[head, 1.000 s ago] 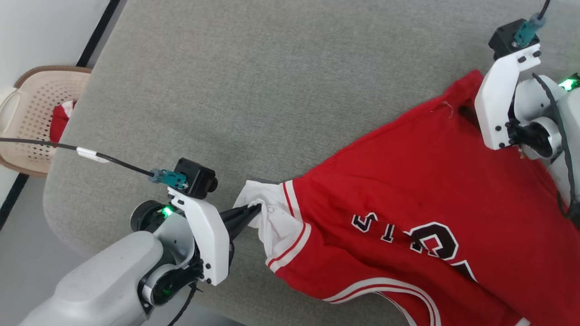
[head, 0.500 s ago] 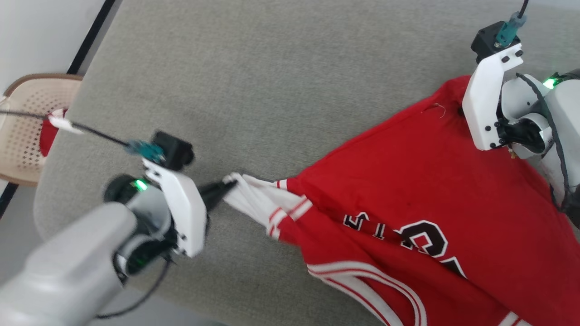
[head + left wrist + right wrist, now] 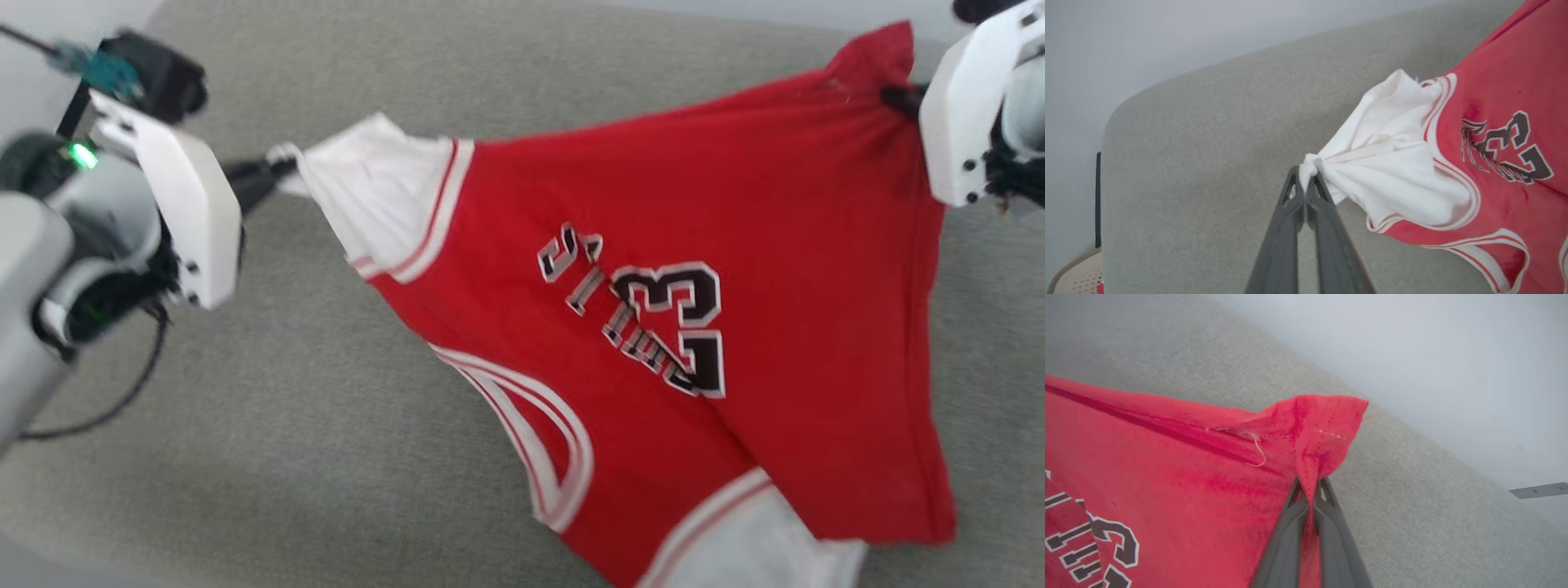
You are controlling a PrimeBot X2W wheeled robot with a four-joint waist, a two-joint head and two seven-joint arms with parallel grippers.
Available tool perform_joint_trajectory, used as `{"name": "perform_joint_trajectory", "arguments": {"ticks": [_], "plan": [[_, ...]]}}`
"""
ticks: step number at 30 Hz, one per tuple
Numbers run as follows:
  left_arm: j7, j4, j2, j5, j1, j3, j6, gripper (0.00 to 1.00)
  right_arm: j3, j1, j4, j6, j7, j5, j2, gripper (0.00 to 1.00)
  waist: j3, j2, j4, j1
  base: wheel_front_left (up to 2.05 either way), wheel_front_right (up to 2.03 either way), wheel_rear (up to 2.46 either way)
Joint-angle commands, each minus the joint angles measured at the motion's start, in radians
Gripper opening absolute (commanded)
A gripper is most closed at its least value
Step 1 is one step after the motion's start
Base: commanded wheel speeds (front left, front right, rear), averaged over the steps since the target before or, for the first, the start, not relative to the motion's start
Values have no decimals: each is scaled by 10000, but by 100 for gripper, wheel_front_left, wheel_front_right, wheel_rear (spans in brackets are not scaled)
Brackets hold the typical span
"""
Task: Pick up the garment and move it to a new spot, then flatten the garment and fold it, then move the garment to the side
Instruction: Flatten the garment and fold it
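Holding the shirt [image 3: 775, 204] stretched above the grey cushion [image 3: 245, 490], I had the left gripper [image 3: 1305, 183] clamped on its white sleeve [image 3: 1392, 175], the right gripper [image 3: 1311, 488] on a red corner [image 3: 1327, 416]; light and limp, it sagged between, favouring corner holds.

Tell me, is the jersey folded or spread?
Spread, not folded: the jersey is stretched between the left gripper on a white sleeve and the right gripper on a red corner.
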Motion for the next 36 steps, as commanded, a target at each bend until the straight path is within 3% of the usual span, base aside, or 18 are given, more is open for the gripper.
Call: {"name": "perform_joint_trajectory", "arguments": {"ticks": [1, 6, 11, 14, 20, 23, 29, 36], "plan": [[162, 62, 105, 88, -347, 91, 42, 0, -139, -110, -163, -3, -93, -42, -105, 0, -182, 0, -280, 0, 0, 0, 0], [339, 651, -147, 608, -1498, 265, 179, 0, -986, -280, -272, -4, -609, -605, -7, 0, -292, 0, -711, 0, 0, 0, 0], [-866, 2297, -1047, 1923, -3212, 446, 309, 0, -2483, -1017, 838, -6, -2280, -2308, 778, 0, -223, 0, -1058, 0, 0, 0, 0], [-2076, 3221, -1508, 2695, -4151, 578, 384, 0, -3415, -1522, 1617, -7, -3539, -3451, 1320, 0, -169, 0, -1204, 0, 0, 0, 0], [-5606, 4590, -2224, 4009, -5752, 1006, 634, 0, -5133, -2311, 2429, -16, -6585, -6053, 2141, 0, -32, 0, -1320, 0, 0, 0, 0], [-6545, 4889, -2498, 4359, -5910, 1026, 272, 0, -5447, -2212, 2662, -15, -7412, -6957, 2537, 0, -33, 0, -1304, 0, 0, 0, 0], [-6645, 5187, -2509, 4170, -4478, 479, -686, 0, -5167, -1101, 3362, -10, -7115, -6967, 2963, 0, -119, 0, -1172, 0, 0, 0, 0], [-5738, 4841, -2280, 3279, -2642, -277, -846, 0, -4573, 462, 3282, -10, -6360, -5884, 2772, 0, -164, 0, -1049, 0, 0, 0, 0]]}}
